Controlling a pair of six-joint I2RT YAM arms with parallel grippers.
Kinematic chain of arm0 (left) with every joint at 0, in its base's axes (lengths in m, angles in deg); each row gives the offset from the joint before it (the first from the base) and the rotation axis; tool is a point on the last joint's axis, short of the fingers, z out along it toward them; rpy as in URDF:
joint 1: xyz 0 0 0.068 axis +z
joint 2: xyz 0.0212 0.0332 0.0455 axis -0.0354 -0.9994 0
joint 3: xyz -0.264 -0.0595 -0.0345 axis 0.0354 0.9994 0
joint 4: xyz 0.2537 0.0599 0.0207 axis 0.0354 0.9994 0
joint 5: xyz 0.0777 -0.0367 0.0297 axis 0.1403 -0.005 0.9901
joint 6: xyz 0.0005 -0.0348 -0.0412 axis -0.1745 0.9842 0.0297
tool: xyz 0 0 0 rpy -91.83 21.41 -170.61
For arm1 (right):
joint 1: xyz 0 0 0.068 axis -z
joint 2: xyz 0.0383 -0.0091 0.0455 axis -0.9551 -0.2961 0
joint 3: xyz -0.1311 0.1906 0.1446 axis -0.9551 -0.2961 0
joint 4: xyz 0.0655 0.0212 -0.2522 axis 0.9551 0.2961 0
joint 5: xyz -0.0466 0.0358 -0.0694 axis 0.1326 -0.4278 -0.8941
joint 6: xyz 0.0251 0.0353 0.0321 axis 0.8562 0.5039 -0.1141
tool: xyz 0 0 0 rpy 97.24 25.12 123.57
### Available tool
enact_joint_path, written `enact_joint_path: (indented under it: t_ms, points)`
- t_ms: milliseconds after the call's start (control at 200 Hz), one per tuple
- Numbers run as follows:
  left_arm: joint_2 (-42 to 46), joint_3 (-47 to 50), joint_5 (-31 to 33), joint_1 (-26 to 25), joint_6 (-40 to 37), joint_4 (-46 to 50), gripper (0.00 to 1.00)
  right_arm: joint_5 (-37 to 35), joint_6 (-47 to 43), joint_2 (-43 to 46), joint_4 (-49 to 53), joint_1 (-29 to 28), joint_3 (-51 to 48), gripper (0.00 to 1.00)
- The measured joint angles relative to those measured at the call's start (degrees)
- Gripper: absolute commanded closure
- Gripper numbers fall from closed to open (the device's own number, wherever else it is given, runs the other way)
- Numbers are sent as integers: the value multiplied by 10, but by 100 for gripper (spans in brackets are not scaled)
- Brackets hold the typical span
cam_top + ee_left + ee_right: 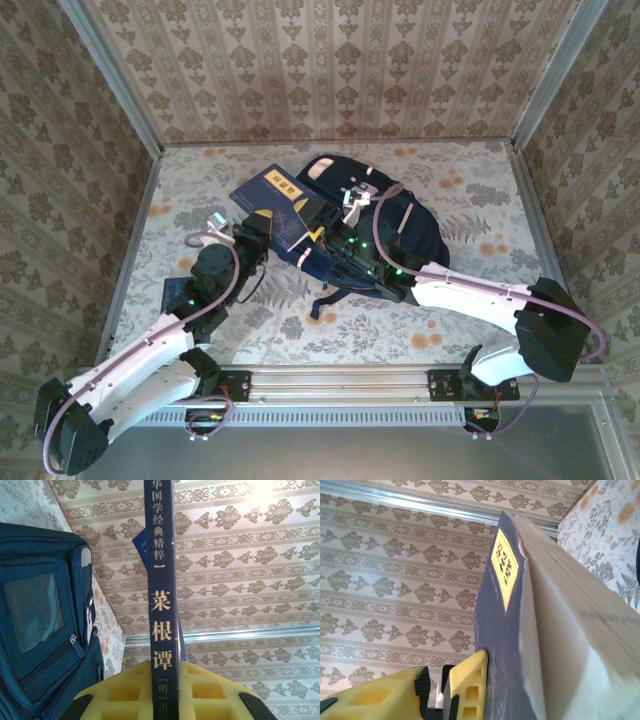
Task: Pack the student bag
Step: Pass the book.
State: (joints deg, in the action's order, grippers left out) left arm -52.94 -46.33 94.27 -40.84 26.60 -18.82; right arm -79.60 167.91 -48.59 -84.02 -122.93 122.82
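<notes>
overhead, the student bag (pixel 415 228) lay on its side in the middle of the flower-patterned table (pixel 470 170), nearer the far wall than the arms, with a loose strap trailing off its near edge. a dark blue book (pixel 270 200) with a yellow label on its cover sat tilted over the bag's left end, part of it over the bag and part over bare table.

the left gripper (pixel 262 232) met the book at its near left corner. from the left wrist, the book (pixel 162 605) stood upright with its spine, printed in gold characters, facing the camera. the spine ran down between the yellow fingers (pixel 125 692) of the left gripper (pixel 165 680), which were clamped on it from both sides. the student bag (pixel 40 630) was close on the left of that view, a clear window pocket and a zip showing on its face, and it did not touch the book there.

the right gripper (pixel 322 222) reached in over the bag to the book's right edge. from the right wrist, the book (pixel 502 630) rose beside the right gripper (pixel 434 682), cover and page block both in sight. one yellow finger (pixel 467 685) lay against the cover and the other sat just left of it. those jaws were apart, not gripping the book.
</notes>
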Motion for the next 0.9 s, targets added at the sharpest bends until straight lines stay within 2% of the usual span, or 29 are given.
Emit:
enact_joint_path:
  t_ms: [80, 190, 250, 290, 420, 480, 565, 610, 735, 810, 900]
  points:
    - [-6, 0, 3, -5, 2, 0, 100, -2, -1, -10, 0, 0, 4, 47]
    - [-20, 0, 8, -12, 2, 0, 100, -8, -3, -17, 2, 0, 4, 72]
    - [-25, -1, 9, -14, 2, 0, 100, -13, -12, -17, 12, 0, 4, 90]
    - [-26, -3, 10, -14, -1, 2, 90, -17, -15, -16, 23, 3, 4, 100]
    - [-26, -26, 0, -20, -47, 43, 52, -33, -35, 36, 112, 14, 1, 100]
    - [-28, -43, -4, -20, -85, 65, 41, -44, -49, 88, 165, 38, -9, 100]
    - [-57, -101, -28, -17, -155, 125, 35, -52, -66, 169, 225, 99, -32, 100]
    - [-90, -150, -52, -16, -205, 162, 35, -54, -76, 213, 255, 137, -46, 100]
    - [-251, -348, -152, -16, -343, 282, 42, -41, -107, 317, 342, 255, -83, 100]
    - [-353, -451, -217, -18, -412, 337, 41, -17, -127, 368, 403, 329, -97, 100]
    - [-452, -529, -277, -21, -467, 394, 38, 22, -150, 412, 466, 419, -103, 100]
